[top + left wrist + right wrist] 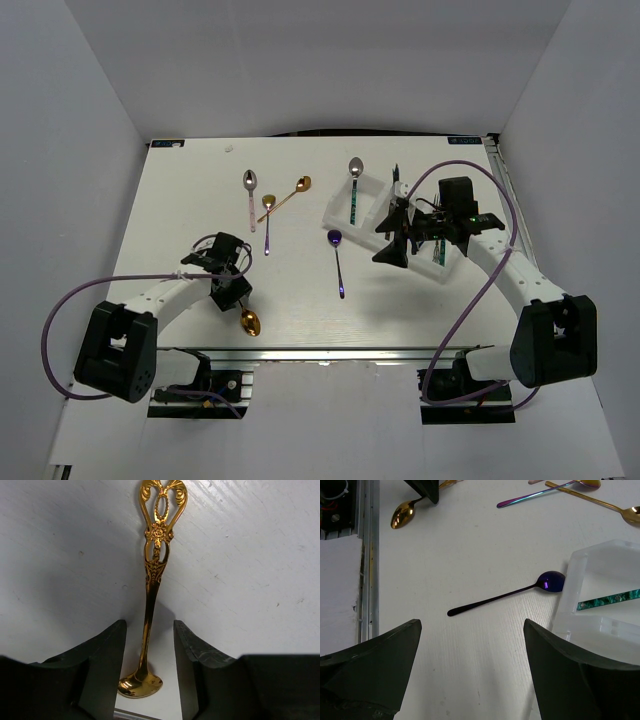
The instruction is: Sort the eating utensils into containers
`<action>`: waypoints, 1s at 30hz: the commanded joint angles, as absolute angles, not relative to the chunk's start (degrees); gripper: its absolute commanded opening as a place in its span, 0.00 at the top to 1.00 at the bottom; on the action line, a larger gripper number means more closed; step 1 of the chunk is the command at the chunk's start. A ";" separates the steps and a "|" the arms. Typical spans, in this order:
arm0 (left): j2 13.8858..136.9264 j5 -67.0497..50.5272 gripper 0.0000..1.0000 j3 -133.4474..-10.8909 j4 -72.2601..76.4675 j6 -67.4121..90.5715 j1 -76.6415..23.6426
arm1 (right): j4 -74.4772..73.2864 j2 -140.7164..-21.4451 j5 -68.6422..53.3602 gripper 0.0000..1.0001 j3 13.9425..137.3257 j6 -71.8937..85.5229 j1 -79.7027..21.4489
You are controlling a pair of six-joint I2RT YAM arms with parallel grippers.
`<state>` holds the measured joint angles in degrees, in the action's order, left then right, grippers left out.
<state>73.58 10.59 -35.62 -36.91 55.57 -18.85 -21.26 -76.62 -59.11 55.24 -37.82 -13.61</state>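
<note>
A gold spoon with an ornate handle (150, 595) lies on the white table; its bowl is near the front edge (249, 323). My left gripper (149, 650) is open and low over it, one finger on each side of the spoon's neck (237, 297). My right gripper (396, 238) is open and empty, above the table beside the white tray (436, 268). Below it lies a dark purple spoon (510, 595), its bowl against the tray's corner (580, 565). A green-handled utensil (610, 599) lies in the tray. Three more spoons lie at the middle back: silver-pink (249, 192), gold (286, 198), iridescent (267, 228).
A metal rail (330, 352) runs along the table's front edge, just beyond the gold spoon's bowl. Grey walls enclose the table on the left, right and back. Purple cables loop off both arms. A silver-bowled spoon (355, 170) rests at the tray's far left corner.
</note>
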 commanded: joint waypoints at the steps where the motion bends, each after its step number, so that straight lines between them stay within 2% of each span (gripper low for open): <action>1: 73.12 9.32 0.47 -35.42 -36.21 55.46 -18.54 | -22.24 -75.50 -60.29 0.11 55.81 -38.58 -13.71; 4: 73.56 9.14 0.49 -35.25 -36.30 55.37 -18.54 | -22.32 -75.50 -60.29 0.11 55.81 -38.58 -13.62; 13: 76.73 7.21 0.74 -34.80 -36.39 53.70 -18.54 | -22.50 -75.41 -60.29 0.11 55.90 -38.76 -13.71; 22: 70.49 3.88 1.00 -39.98 -36.21 48.44 -18.54 | -22.50 -75.76 -60.21 0.11 55.90 -38.76 -13.62; 26: 68.73 0.09 1.00 -43.59 -36.65 44.66 -18.54 | -22.59 -76.02 -60.20 0.11 55.72 -39.02 -13.62; 30: 65.49 -11.22 1.00 -46.14 -32.18 35.02 -18.63 | -23.55 -76.81 -60.91 0.11 55.72 -40.51 -13.62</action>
<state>69.19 -1.72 -43.48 -36.05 43.33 -18.55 -22.63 -76.64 -59.13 55.24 -38.57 -13.61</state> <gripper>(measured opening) 0.142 0.895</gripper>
